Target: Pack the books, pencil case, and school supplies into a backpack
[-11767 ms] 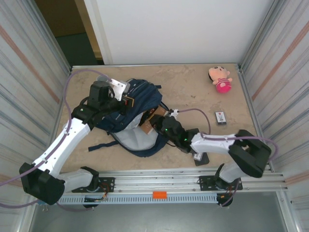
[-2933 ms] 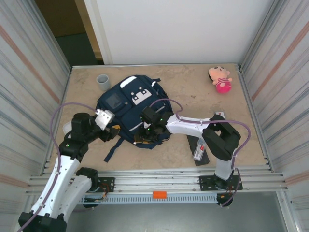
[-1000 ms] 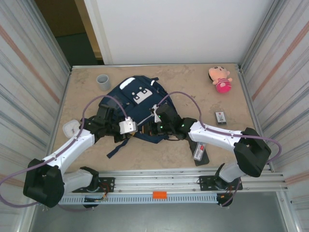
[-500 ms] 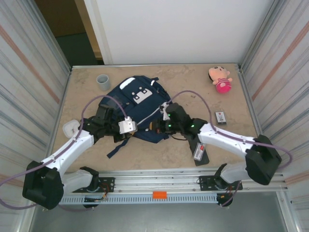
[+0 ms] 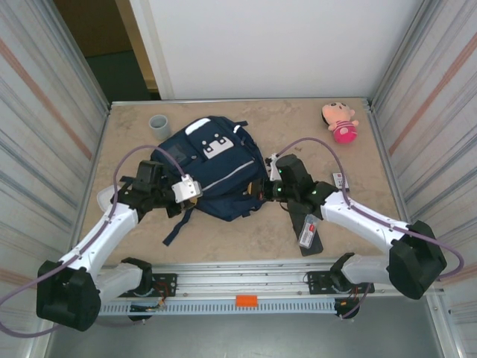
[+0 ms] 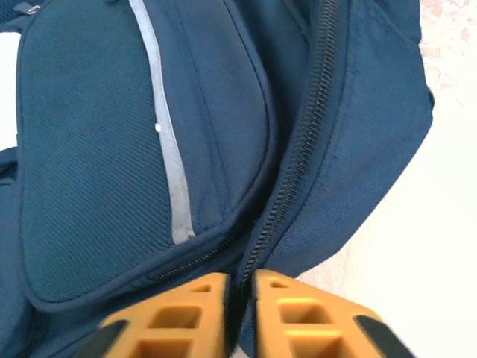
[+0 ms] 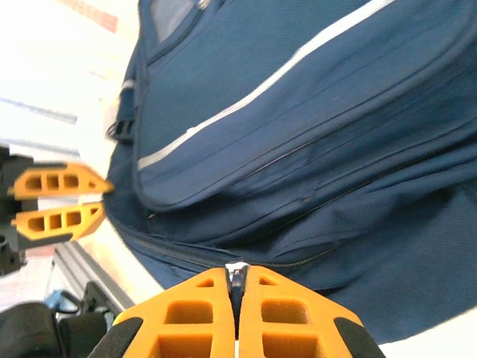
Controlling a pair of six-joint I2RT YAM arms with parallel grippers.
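— Right claw (image 7: pixel 237 292), how does it stand?
— Pressed together on the zip pull (image 7: pixel 237 270), at the right edge of the backpack (image 5: pixel 216 168).
— And the left claw (image 6: pixel 240 287)?
— Fingers parted a little, just at the zip on the bag's near left corner.
— Where is the backpack?
— It lies flat on the table (image 5: pixel 298 127), between the arms. The pencil case (image 5: pixel 313 247) lies near the right arm, with the whitish packet (image 5: pixel 306 233) on it.

Both arms are white shells joined by chunky black joints. The left arm (image 5: pixel 104 231) and the right arm (image 5: pixel 365 220) each trail a thin purple cable (image 5: pixel 149 147) in a loop. A small green light (image 5: pixel 277 189) glows on the right one. The fingers (image 6: pixel 179 321) are orange blocks with rectangular cut-outs.
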